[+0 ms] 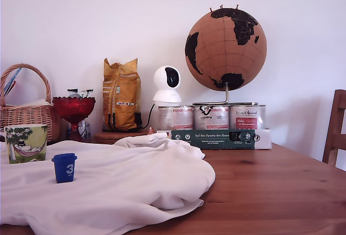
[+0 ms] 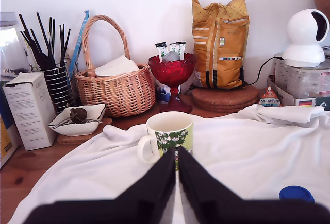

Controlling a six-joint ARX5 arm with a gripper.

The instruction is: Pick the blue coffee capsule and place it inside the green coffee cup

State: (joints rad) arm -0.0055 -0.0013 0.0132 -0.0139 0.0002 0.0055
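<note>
- Wooden desk (image 1: 281, 186), bare on the exterior view's right; a white cloth (image 1: 135, 186) covers it toward the exterior view's left.
- Cork globe (image 1: 226, 41) on a metal stand, set on 3 tins (image 1: 211, 117) at the back; a dark green box (image 1: 213, 138) lies in front of the tins.
- Yellow bag (image 1: 121, 95) upright by the wall, a white dome camera (image 1: 167, 85) just beside it.
- Wicker basket (image 1: 27, 108) at the far back on the exterior view's left, a red glass bowl (image 1: 73, 107) next to it.
- The green coffee cup (image 1: 25, 143) stands upright on the cloth, tree print facing out, cream inside; looks empty from the wrist view, though its bottom is hidden.
- The fingers (image 2: 177, 183), black, seen only in the wrist view: pressed together, tips touching, nothing between them; aimed toward the cup.
- The blue coffee capsule (image 1: 64, 167) sits on the cloth, white 3 on its side, near the cup, apart from it, on the exterior view's right of it.
</note>
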